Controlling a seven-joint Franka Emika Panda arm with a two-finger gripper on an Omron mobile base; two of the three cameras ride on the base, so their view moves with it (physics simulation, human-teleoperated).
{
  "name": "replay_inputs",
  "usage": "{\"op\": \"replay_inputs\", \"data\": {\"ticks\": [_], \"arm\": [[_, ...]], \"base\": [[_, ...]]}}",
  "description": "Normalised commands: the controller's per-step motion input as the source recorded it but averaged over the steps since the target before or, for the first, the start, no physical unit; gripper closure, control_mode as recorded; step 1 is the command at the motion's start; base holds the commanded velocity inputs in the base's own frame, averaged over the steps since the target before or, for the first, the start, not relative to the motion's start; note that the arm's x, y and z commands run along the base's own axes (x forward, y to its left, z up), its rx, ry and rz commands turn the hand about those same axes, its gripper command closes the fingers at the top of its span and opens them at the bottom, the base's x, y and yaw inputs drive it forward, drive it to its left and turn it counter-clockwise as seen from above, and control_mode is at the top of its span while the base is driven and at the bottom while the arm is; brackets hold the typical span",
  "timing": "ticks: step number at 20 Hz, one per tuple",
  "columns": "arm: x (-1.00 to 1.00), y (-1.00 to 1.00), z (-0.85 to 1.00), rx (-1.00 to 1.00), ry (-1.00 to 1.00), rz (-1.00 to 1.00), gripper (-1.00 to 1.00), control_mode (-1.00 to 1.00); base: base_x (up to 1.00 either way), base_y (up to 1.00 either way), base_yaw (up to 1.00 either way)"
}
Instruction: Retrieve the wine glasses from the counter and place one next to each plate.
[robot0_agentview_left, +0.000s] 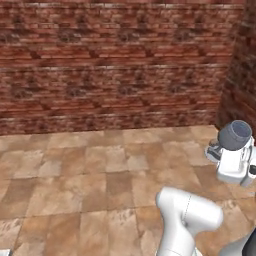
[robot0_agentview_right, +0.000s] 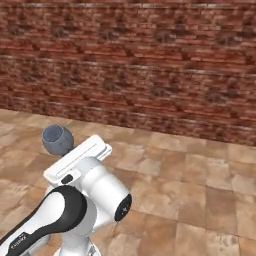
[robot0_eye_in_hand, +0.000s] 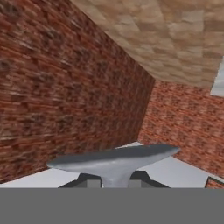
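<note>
- The jaws are clenched on the stem of a wine glass (robot0_agentview_left: 235, 135).
- Its long axis is tilted, the bowl pointing up.

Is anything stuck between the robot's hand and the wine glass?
No. The end effector is already shut on the glass by its stem, the bowl pointing up. Beyond it there's brick wall and tiled floor.

The wine glass (robot0_agentview_left: 235, 135) stem is hidden behind the white hand in both base views; in the hand view its foot (robot0_eye_in_hand: 114, 161) covers the fingertips and the bowl is cut off
</note>
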Motion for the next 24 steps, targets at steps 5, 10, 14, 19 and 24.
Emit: {"op": "replay_inputs", "data": {"ticks": [5, 10, 14, 19, 24], "arm": [[0.00, 0.00, 0.00, 0.00, 0.00, 0.00, 1.00, 1.00], [0.00, 0.00, 0.00, 0.00, 0.00, 0.00, 1.00, 1.00], [0.00, 0.00, 0.00, 0.00, 0.00, 0.00, 1.00, 1.00], [0.00, 0.00, 0.00, 0.00, 0.00, 0.00, 1.00, 1.00], [0.00, 0.00, 0.00, 0.00, 0.00, 0.00, 1.00, 1.00]], "base": [[1.00, -0.11, 0.73], [1.00, -0.08, 0.81], [0.94, -0.07, 0.87], [0.87, -0.15, 0.85], [0.96, -0.30, 0.66]]}}
